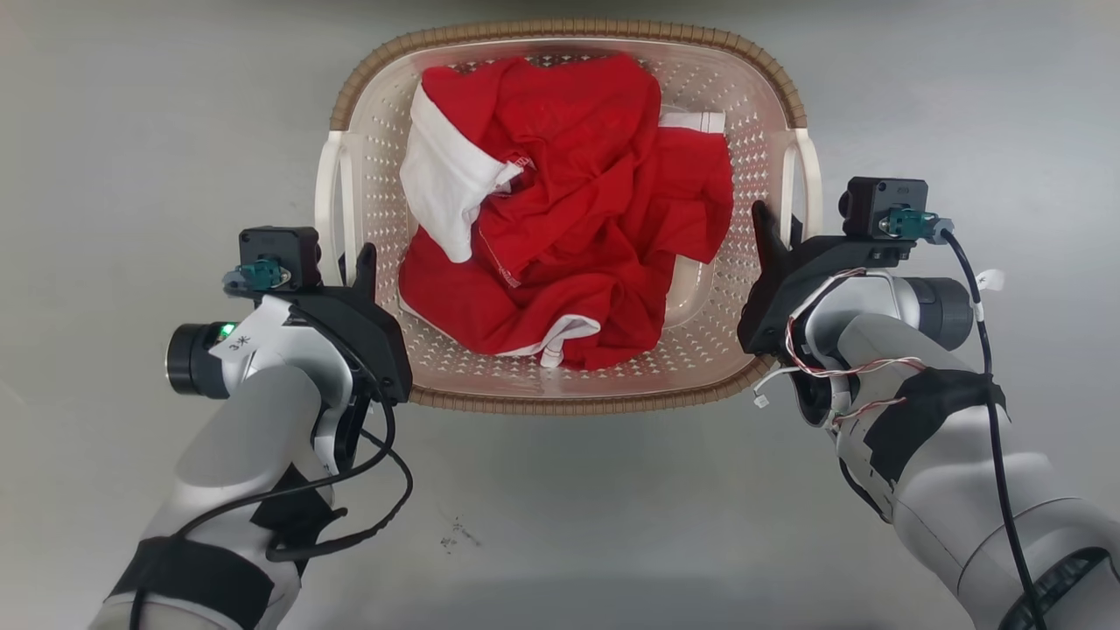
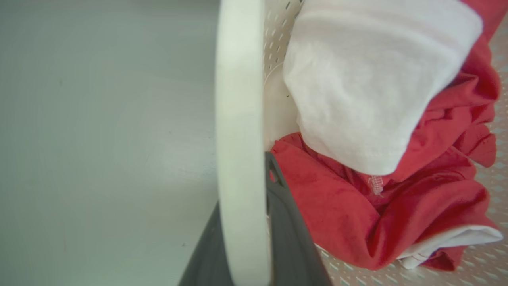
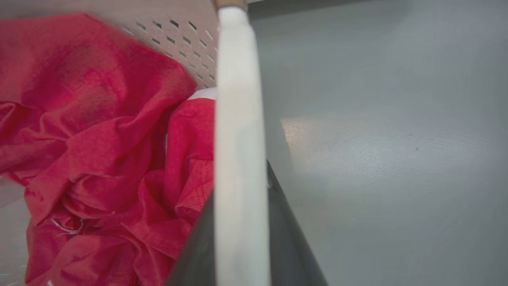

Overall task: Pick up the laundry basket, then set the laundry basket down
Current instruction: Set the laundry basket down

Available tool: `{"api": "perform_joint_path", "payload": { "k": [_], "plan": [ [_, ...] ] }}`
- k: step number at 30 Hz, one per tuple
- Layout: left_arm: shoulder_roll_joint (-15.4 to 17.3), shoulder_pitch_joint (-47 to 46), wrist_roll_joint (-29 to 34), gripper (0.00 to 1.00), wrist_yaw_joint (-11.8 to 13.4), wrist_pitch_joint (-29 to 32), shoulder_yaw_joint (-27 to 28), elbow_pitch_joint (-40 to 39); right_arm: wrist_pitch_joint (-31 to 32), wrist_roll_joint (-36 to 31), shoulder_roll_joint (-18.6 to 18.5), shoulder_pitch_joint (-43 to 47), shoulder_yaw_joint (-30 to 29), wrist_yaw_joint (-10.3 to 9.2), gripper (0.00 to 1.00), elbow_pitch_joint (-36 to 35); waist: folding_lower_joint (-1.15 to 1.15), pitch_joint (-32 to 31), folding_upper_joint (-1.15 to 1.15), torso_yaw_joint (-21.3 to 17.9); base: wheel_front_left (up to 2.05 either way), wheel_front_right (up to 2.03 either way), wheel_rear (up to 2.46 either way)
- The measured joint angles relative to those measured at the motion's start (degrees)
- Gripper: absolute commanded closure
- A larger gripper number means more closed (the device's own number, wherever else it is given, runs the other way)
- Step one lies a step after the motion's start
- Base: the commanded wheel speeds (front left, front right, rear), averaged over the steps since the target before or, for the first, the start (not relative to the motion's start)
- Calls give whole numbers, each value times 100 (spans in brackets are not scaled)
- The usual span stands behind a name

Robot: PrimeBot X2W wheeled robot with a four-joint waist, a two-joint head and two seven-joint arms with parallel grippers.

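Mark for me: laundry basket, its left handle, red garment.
laundry basket (image 1: 569,31), head view, brown far rim.
left handle (image 2: 240,119), left wrist view, middle of the white bar.
red garment (image 1: 604,157), head view, upper red folds.

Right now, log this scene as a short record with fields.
basket: brown rim, white side handles; resting or lifted, cannot tell
contents: crumpled red and white clothes
left gripper: shut on the left handle
right gripper: shut on the right handle
floor: plain grey
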Motion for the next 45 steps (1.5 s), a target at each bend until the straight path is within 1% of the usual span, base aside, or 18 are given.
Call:
{"api": "perform_joint_path", "payload": {
  "k": [8,18,20,29,30,31,32,33,34,35,36,45],
  "plan": [
    [-1,-194,15,100,-7,-155,-2,73,-78,0,2,-127,11,41,100,30,-1,146,-1,35,0,0,0],
    [-2,-463,48,100,-10,-253,-1,152,-127,-15,-9,-372,37,41,100,45,-1,435,-1,34,0,0,0],
    [-9,-463,48,100,-51,-302,-5,199,-154,-16,-7,-370,53,43,100,57,-1,486,-1,38,0,0,0],
    [-32,-533,82,100,-101,-361,-29,310,-227,-16,-13,-371,90,49,100,60,-2,505,-2,59,0,0,0],
    [-33,-536,87,100,-101,-379,-42,327,-227,-16,-12,-371,94,49,94,60,-1,500,-2,59,0,0,0],
    [-33,-537,98,100,-102,-391,-51,348,-227,-16,-11,-371,98,49,78,59,-1,493,-2,59,0,0,0],
    [-33,-539,98,82,-102,-398,-56,363,-227,-16,-10,-370,102,49,50,59,-1,487,-2,58,0,0,0],
    [-27,-549,103,58,-102,-416,-67,372,-225,-16,-9,-365,113,49,0,62,-1,479,-2,57,0,0,0],
    [-23,-558,131,19,-104,-431,-80,380,-226,-16,-7,-357,124,49,0,62,-1,471,-2,56,0,0,0],
    [-24,-569,151,19,-108,-447,-85,386,-227,-16,7,-355,133,49,0,59,-1,460,-2,53,0,0,0],
    [-27,-578,151,0,-109,-455,-86,393,-230,-16,25,-354,141,49,0,55,-1,446,-2,51,0,0,0],
    [-19,-580,160,0,-108,-547,-83,522,-254,2,44,-286,166,49,0,74,-1,232,-2,24,0,0,0]
  ]
}}
